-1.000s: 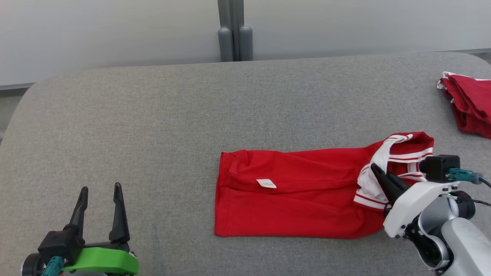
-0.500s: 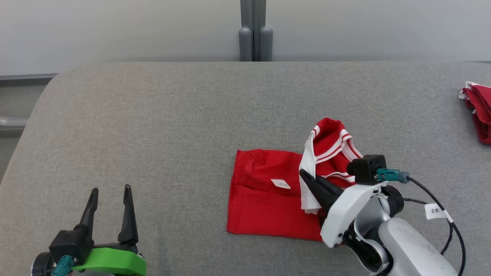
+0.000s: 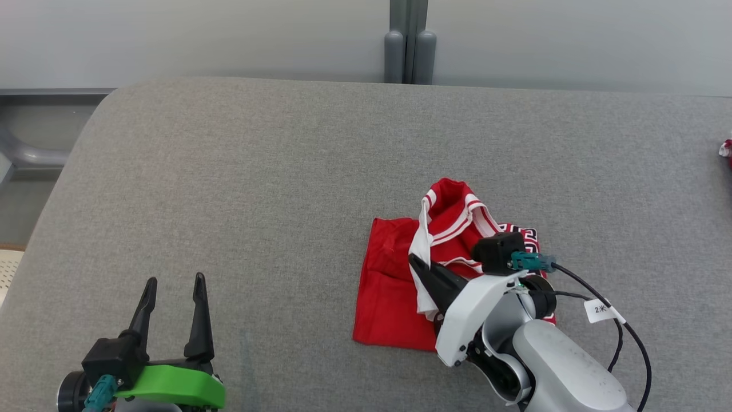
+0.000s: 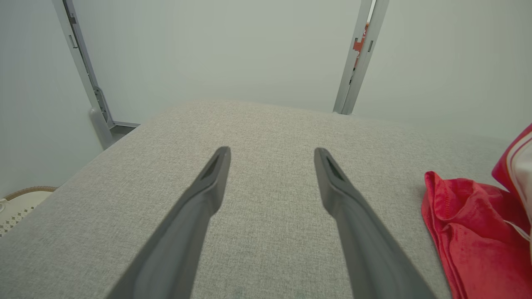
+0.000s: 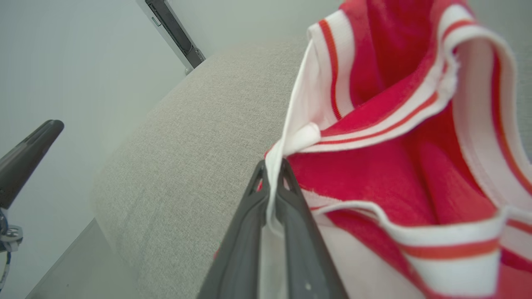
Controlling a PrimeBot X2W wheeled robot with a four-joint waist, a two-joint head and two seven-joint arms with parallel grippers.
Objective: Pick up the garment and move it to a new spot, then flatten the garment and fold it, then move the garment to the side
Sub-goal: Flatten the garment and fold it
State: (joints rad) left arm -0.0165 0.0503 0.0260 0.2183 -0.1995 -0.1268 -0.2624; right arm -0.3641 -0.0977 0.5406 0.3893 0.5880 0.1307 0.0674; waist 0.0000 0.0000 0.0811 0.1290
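Nearest the robot, at about 7 o'clock in the head view, the left gripper (image 3: 175,278) hangs over bare grey fabric with its two dark fingers spread wide and nothing between them; its own wrist view shows the same released stance (image 4: 272,150). At about 5 o'clock the right gripper (image 3: 413,258) is clenched on the white striped trim of the red garment (image 3: 389,286), the band pinched between its fingertips in the right wrist view (image 5: 272,164). The gripped end is lifted and doubled back over the rest of the garment, which lies on the grey padded table (image 3: 257,189) just right of centre, toward 4 o'clock. A tagged black cable (image 3: 600,312) loops from the right wrist. Farther out, at 3 o'clock on the table's edge, a scrap of another red cloth (image 3: 726,150) shows. At 12 o'clock a grey post (image 3: 409,46) stands against the pale wall.
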